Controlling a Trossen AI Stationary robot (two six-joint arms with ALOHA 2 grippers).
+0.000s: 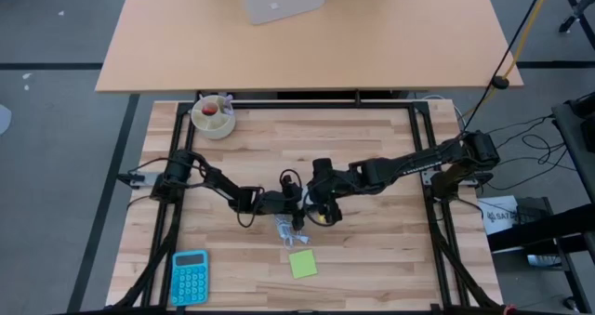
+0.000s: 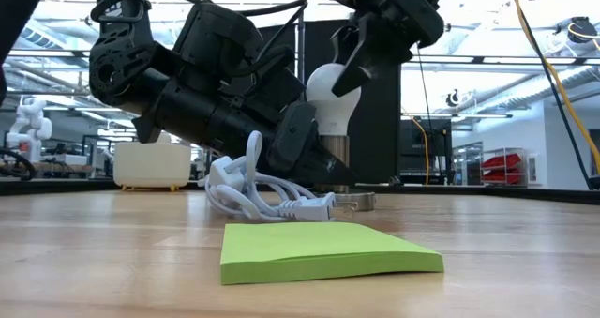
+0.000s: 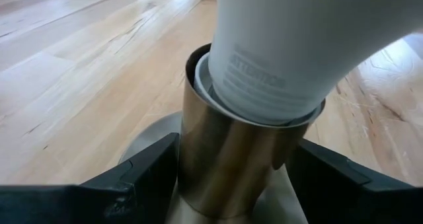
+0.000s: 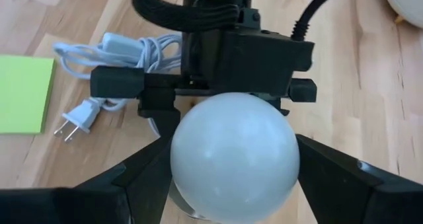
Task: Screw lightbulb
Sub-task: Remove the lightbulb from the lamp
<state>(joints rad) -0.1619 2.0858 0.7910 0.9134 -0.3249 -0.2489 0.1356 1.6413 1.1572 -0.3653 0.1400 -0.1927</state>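
You are looking at the lightbulb (image 2: 330, 91) standing upright mid-table, globe up, its base sinking out of sight into the brass socket (image 3: 231, 161). The left gripper (image 3: 231, 184) is pinching that socket. The right gripper (image 4: 231, 178) is straddling the globe; whether it is touching is unclear.

Bright, even light from overhead in the high view, and the table (image 1: 372, 157) reads clean with only soft, short shadows under the arms. Down low, the ceiling lights behind are blown out white, so the arms go nearly to silhouette; the green notepad (image 2: 323, 250) up front is slightly soft. In the left wrist view, the lightbulb (image 3: 297, 45) is so close it blurs, and the brass socket (image 3: 231, 164) carries a smooth sheen. From the right wrist, a gentle highlight sits on the globe.
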